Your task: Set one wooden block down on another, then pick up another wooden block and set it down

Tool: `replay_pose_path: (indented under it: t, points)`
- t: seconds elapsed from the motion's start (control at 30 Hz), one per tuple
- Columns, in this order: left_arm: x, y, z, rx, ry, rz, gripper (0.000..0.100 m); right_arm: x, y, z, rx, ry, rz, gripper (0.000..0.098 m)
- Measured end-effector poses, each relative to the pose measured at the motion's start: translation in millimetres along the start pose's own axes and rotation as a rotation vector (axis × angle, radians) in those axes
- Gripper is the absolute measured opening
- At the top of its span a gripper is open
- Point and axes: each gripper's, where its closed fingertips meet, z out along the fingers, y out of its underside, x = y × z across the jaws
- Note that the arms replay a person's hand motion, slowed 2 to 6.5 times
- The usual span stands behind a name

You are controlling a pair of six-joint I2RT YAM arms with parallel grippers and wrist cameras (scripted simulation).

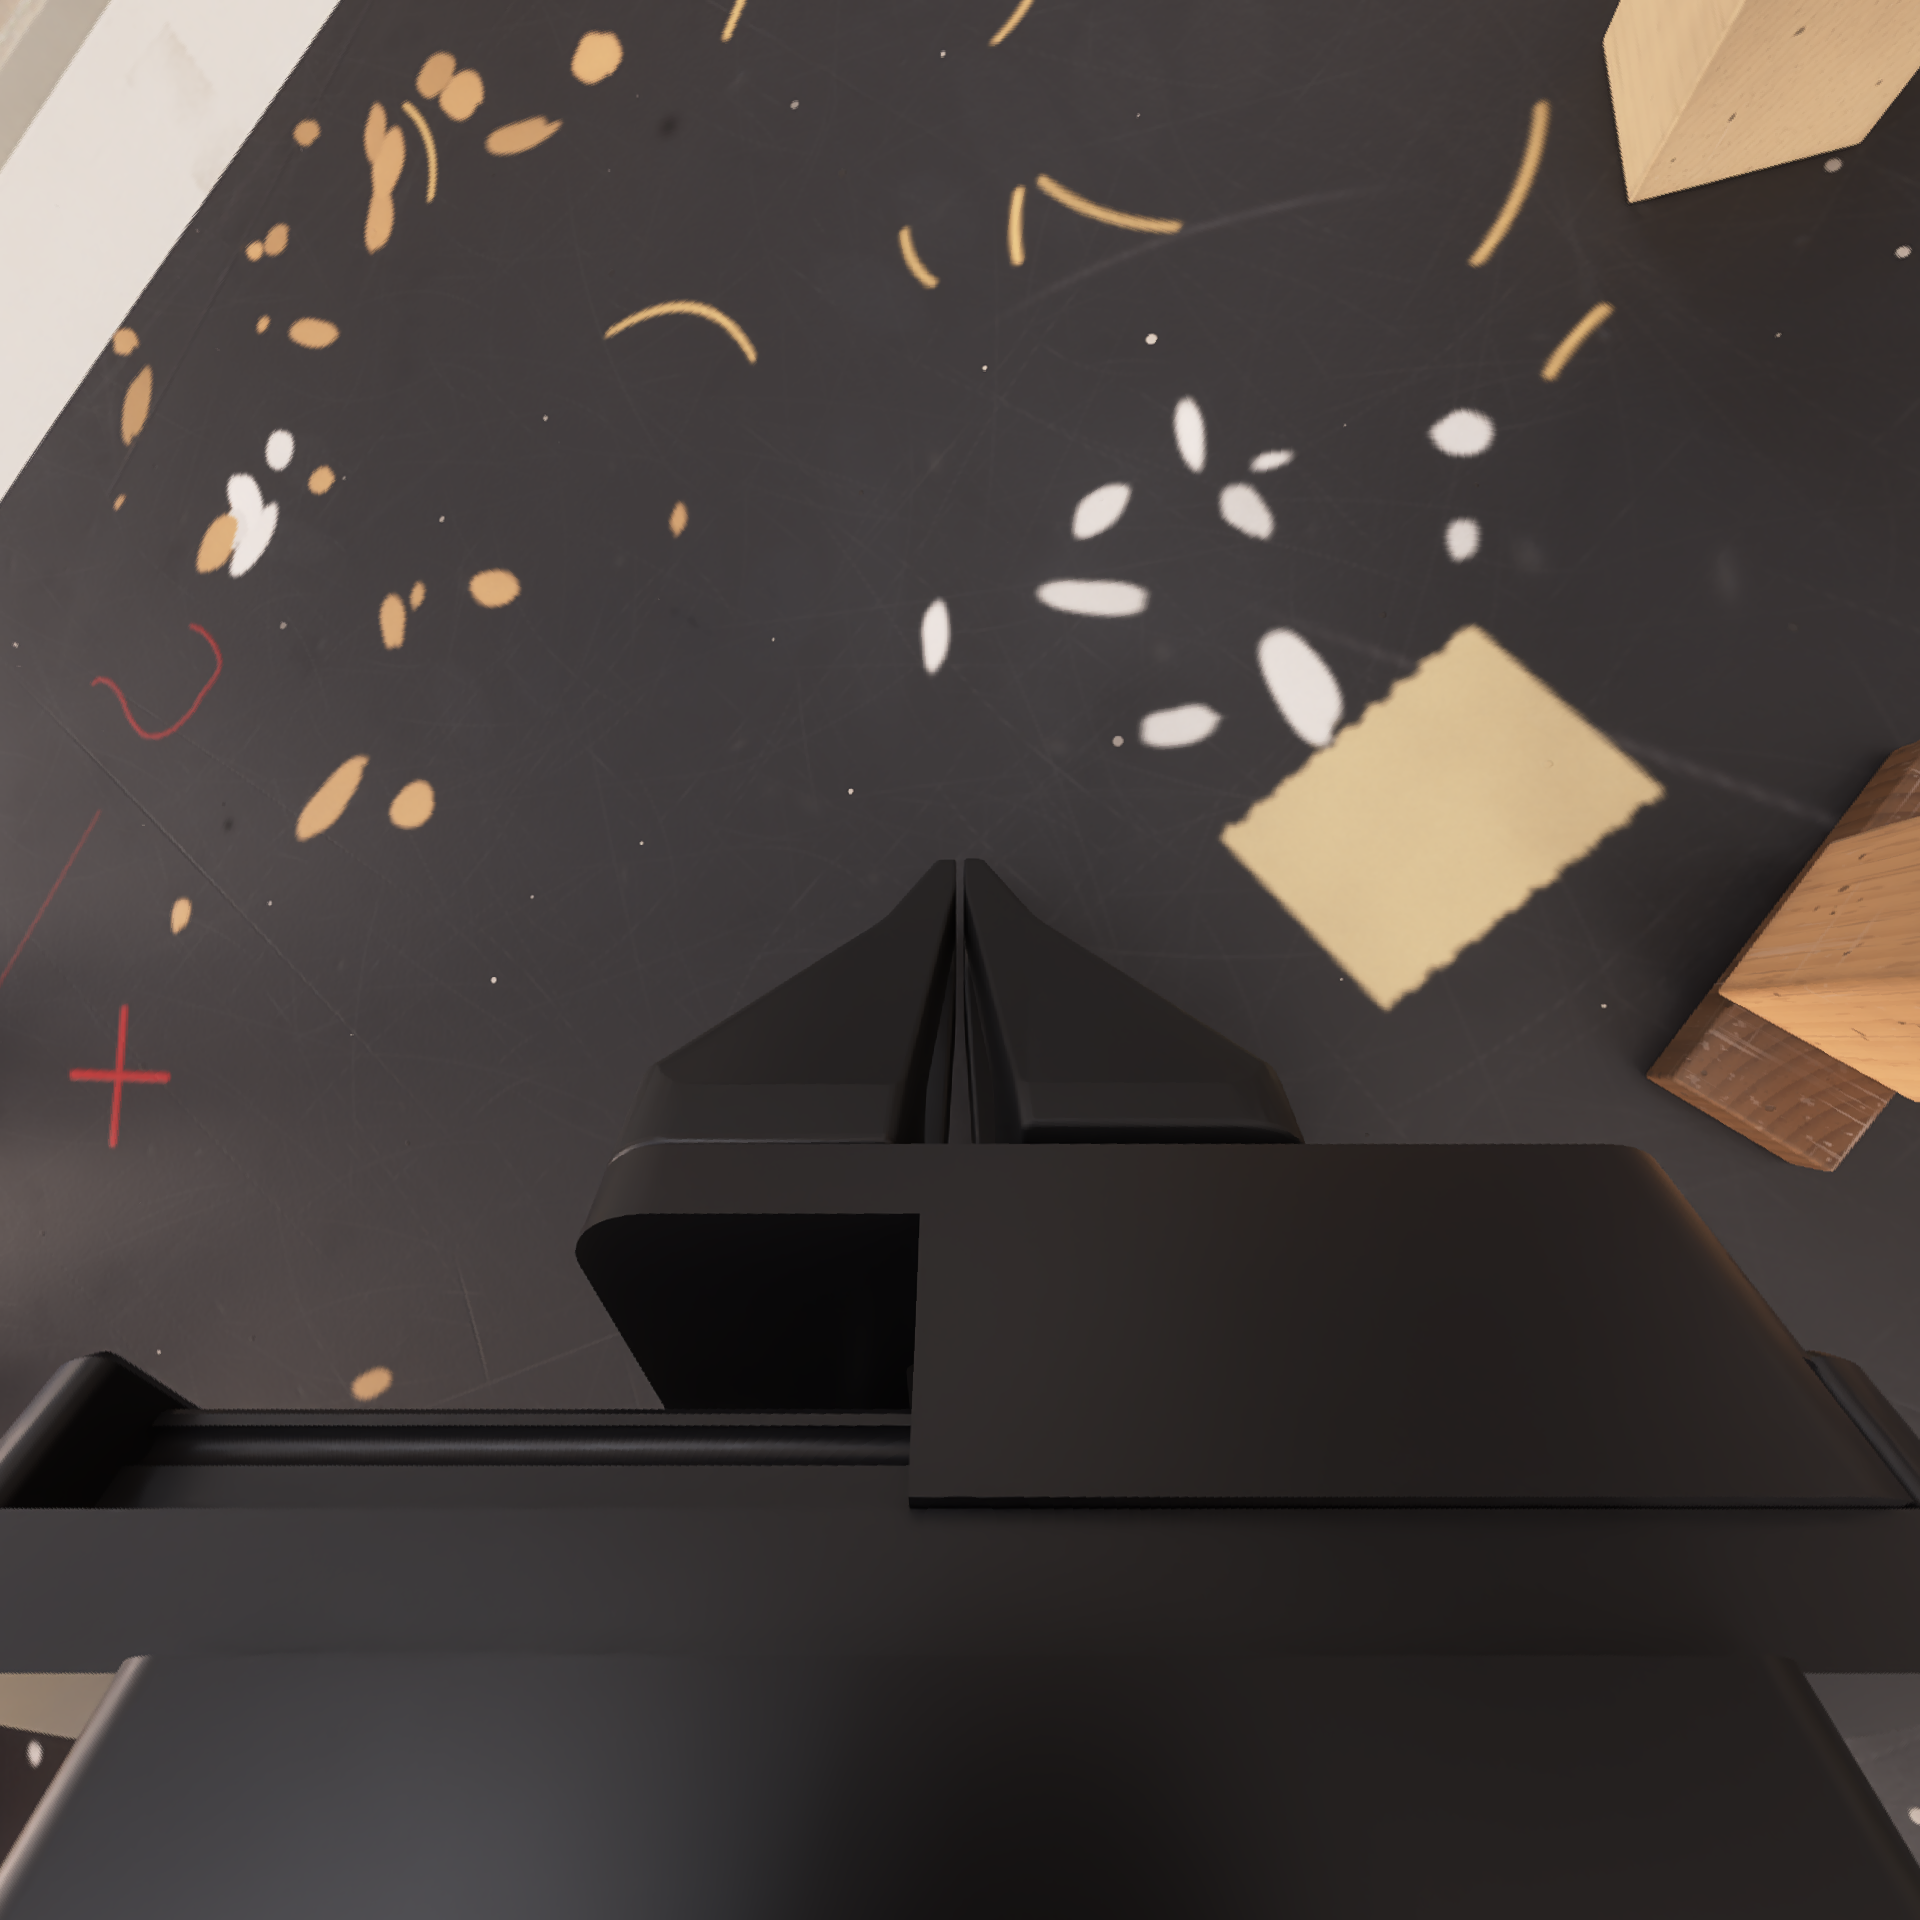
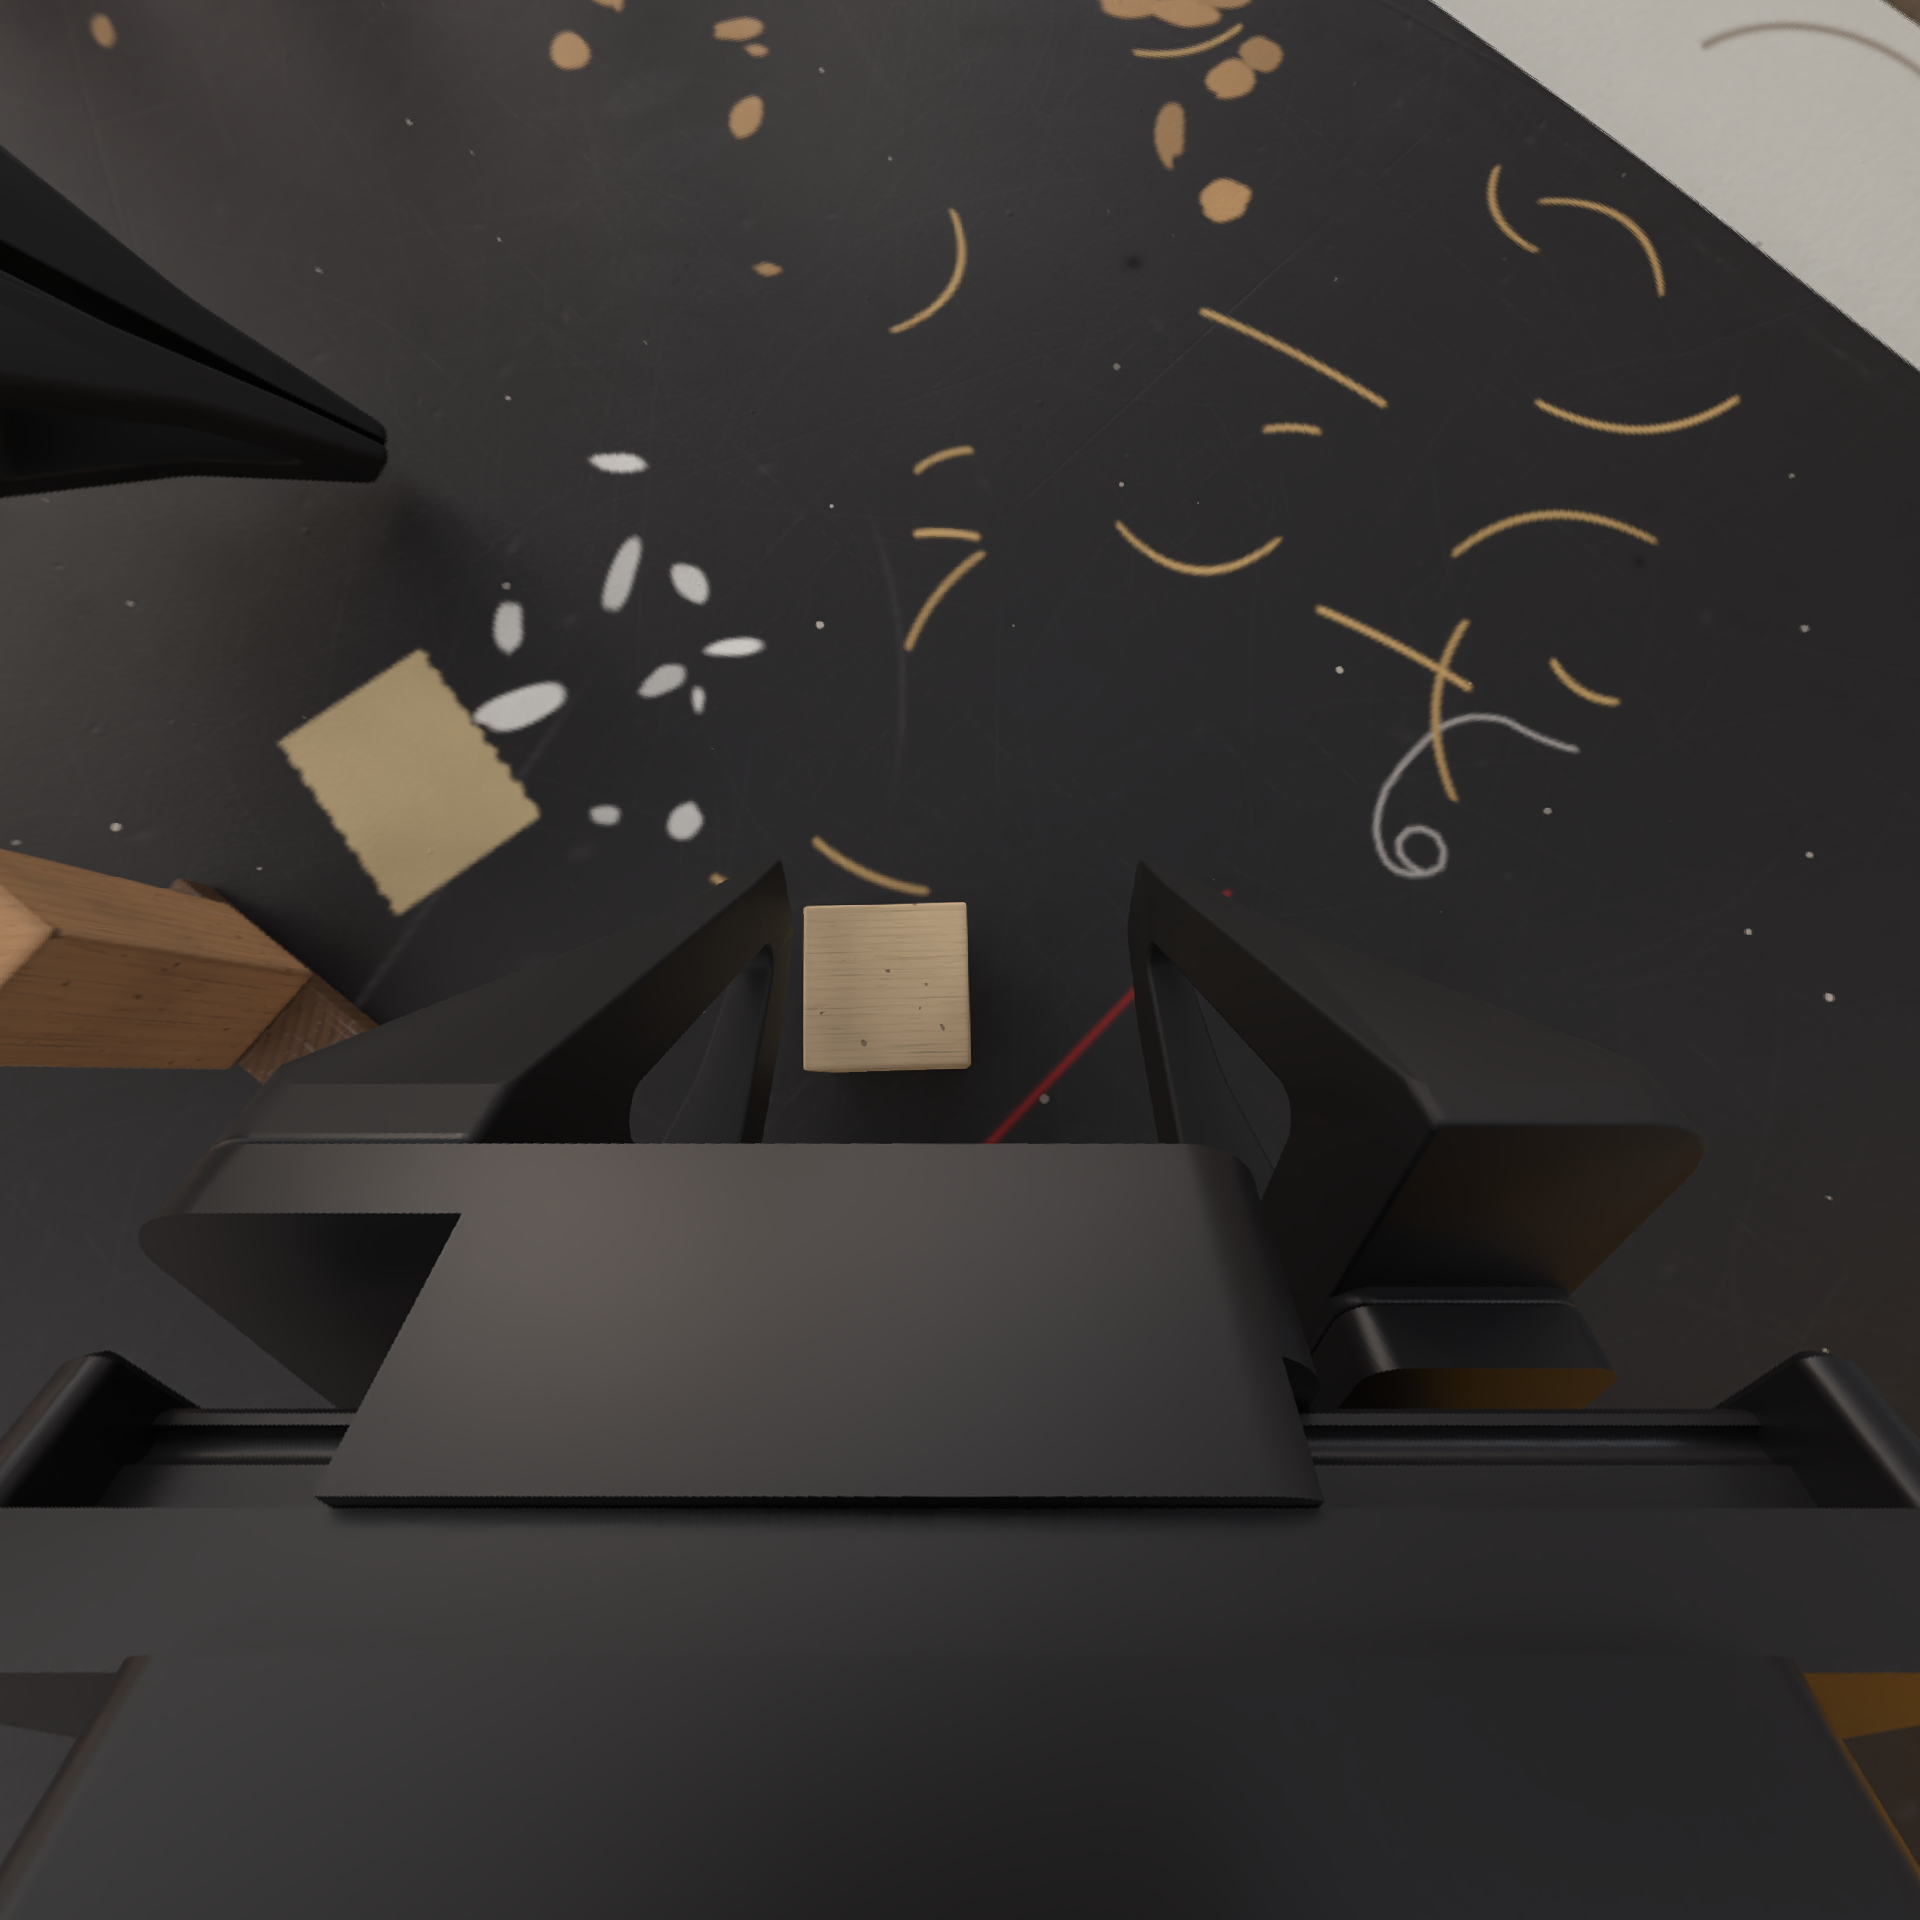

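The right hand point(image 2: 956, 883) hangs spread wide above a pale wooden block point(image 2: 886, 985) lying between its fingers on the dark desk point(image 2: 1039, 416), gripping nothing. The left hand point(image 1: 958, 868) is pinched together, empty. A honey-coloured block point(image 1: 1839, 956) sits atop a darker block point(image 1: 1766, 1091), well in from the desk's edges.

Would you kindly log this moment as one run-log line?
left gripper: shut, empty | right gripper: open over pale square wooden block | light-brown wooden block stacked on dark-brown wooden block
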Motion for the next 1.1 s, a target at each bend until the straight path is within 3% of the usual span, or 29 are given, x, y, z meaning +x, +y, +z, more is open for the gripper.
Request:
replay_pose_path:
  t: [0.23,0.67,1.1]
  points:
    - [0,0,0,0.002,-0.001,0.001,0.001,-2,3,3,-0.027,0.041,-0.033,0.0541]
    - [0,0,0,0.001,-0.001,0.001,0.001,-7,11,8,-0.076,0.012,-0.025,0.0442]
    - [0,0,0,0.001,-0.001,0.001,0.001,-9,16,12,-0.103,0.0,-0.015,0.0434]
